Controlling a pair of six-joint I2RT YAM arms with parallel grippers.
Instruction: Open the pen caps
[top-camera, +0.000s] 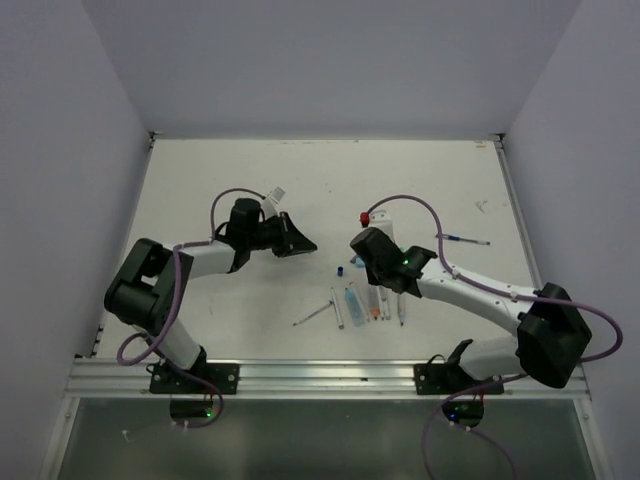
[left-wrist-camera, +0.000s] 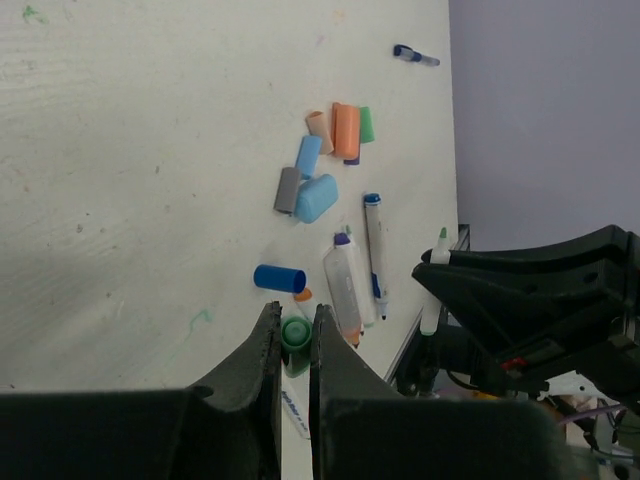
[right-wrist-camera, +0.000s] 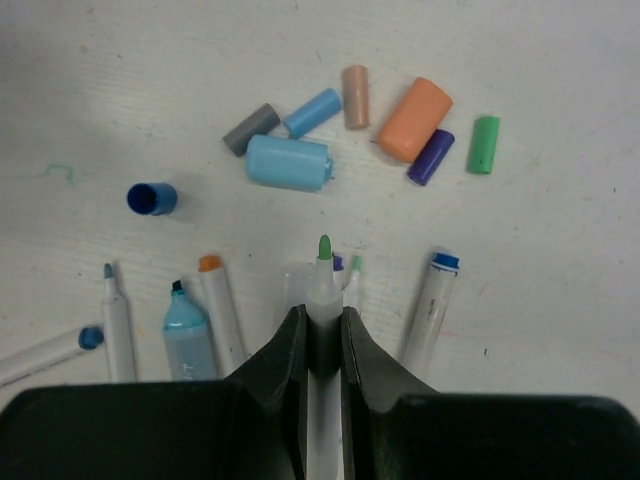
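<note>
My left gripper (left-wrist-camera: 293, 318) is shut on a green pen cap (left-wrist-camera: 294, 338), held end-on between its fingers above the table. My right gripper (right-wrist-camera: 322, 318) is shut on a white pen (right-wrist-camera: 323, 275) whose bare green tip points away from the wrist. The two grippers (top-camera: 300, 243) (top-camera: 360, 245) face each other a short gap apart. Loose pen caps lie on the table beyond: orange (right-wrist-camera: 414, 120), light blue (right-wrist-camera: 288, 163), dark blue (right-wrist-camera: 151, 198), green (right-wrist-camera: 485, 144), plus grey, tan and purple ones.
Several uncapped pens (right-wrist-camera: 432, 310) and a teal marker (right-wrist-camera: 186, 335) lie in a row under the right gripper (top-camera: 360, 300). Another pen (top-camera: 463, 239) lies alone at the right, and a small red cable plug sits on the right gripper's camera. Walls enclose the table.
</note>
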